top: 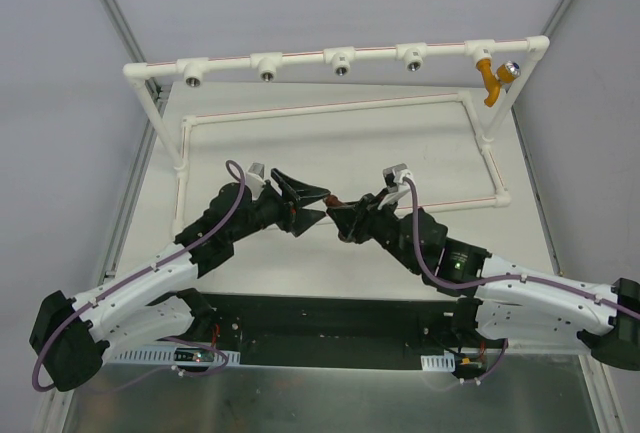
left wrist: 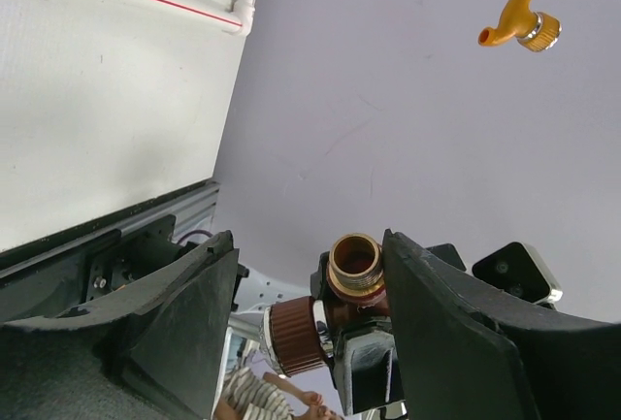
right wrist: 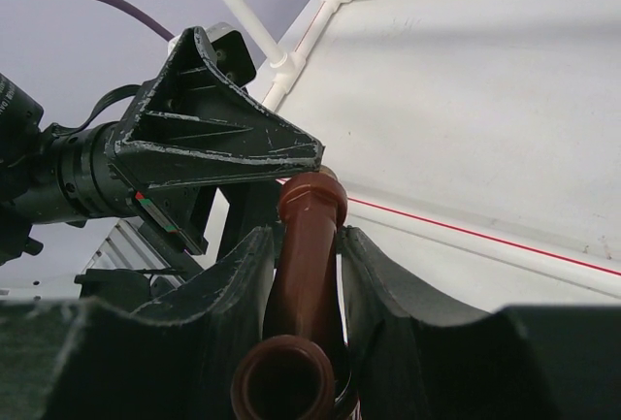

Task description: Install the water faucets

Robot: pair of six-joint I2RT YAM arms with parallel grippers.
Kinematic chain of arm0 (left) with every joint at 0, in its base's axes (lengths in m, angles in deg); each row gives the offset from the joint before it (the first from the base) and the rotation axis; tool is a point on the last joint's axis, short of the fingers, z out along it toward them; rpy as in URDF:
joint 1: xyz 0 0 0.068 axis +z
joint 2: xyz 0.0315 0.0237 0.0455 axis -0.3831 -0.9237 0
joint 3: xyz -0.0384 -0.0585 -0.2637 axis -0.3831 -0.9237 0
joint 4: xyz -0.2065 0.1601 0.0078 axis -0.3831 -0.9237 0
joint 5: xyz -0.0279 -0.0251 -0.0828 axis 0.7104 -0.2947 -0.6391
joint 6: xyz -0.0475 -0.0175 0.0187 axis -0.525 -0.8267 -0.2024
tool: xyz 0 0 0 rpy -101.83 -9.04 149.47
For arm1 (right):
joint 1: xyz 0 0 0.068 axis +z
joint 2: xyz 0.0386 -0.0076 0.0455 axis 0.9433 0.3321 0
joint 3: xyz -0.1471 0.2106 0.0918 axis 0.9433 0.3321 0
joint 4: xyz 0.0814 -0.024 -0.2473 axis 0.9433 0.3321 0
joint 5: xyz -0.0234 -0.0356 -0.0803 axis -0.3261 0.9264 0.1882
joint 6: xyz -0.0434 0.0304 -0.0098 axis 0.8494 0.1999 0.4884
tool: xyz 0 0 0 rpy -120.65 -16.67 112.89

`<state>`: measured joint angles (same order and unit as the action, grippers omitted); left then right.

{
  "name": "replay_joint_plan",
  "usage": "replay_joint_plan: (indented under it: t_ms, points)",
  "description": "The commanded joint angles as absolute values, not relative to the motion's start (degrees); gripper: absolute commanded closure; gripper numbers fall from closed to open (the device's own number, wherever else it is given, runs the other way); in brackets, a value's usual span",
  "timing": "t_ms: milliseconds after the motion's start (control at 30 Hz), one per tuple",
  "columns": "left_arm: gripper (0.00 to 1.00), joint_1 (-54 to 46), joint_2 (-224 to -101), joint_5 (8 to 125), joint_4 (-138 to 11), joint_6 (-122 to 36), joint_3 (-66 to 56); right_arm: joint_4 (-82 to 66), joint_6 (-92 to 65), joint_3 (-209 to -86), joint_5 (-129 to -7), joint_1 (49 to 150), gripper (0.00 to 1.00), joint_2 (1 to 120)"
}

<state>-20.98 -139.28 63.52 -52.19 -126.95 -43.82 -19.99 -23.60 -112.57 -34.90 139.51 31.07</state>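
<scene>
2 arms meet over the middle of the white worktop [top: 330, 143]. The right jaws are clamped on the brown faucet [right wrist: 309, 236], pressing its smooth, tapering spout from both sides. The spout's round open mouth faces the right wrist camera. The left jaws stand apart, 1 on each side of the faucet's other end. There the left wrist view shows a brass-coloured threaded neck and a ribbed brown knob with a shiny ring. 1 finger sits right against the neck, though contact cannot be told; the other is well clear. Seen from the right wrist, a matte black, scuffed, triangular left finger lies across just past the faucet's tip.

Along the far edge stands a white pipe frame [top: 300, 56] with a thin red line along its tubes. Its top rail has 5 tees. 4 sockets [top: 267, 70] show bare metal-ringed holes. The 5th, at the right end, carries the orange faucet [top: 492, 77], hanging bent with a shiny round end. A lower pipe loop lies flat on the worktop beyond the arms. A purple cable [top: 232, 178] arcs over each wrist.
</scene>
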Motion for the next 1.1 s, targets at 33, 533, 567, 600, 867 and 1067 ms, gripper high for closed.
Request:
replay_joint_plan:
  t_ms: [33, 533, 567, 600, 867, 1067]
  points:
    - [0.38, -21.4, -139.3, 62.4, -51.8, -127.5, -42.7, -27.3, -24.2, -114.9, -34.7, 139.7, 1.00, 32.6]
    - [0.38, -21.3, -141.6, 64.1, -53.5, -125.0, -37.0, -24.8, -30.0, -111.9, -37.9, 141.2, 1.00, 36.4]
    - [0.39, -21.2, -141.7, 64.3, -53.7, -124.9, -37.0, -24.4, -30.3, -111.7, -37.9, 141.3, 1.00, 36.2]
    - [0.39, -21.3, -141.7, 64.3, -53.7, -124.8, -36.8, -24.1, -30.5, -111.4, -37.9, 141.4, 1.00, 36.0]
    - [0.39, -21.3, -140.2, 66.0, -57.4, -122.1, -35.3, -20.7, -31.5, -109.9, -37.0, 142.4, 1.00, 34.5]
    - [0.39, -21.2, -139.1, 66.7, -58.7, -121.6, -35.5, -18.6, -31.7, -109.9, -35.8, 143.1, 1.00, 35.4]
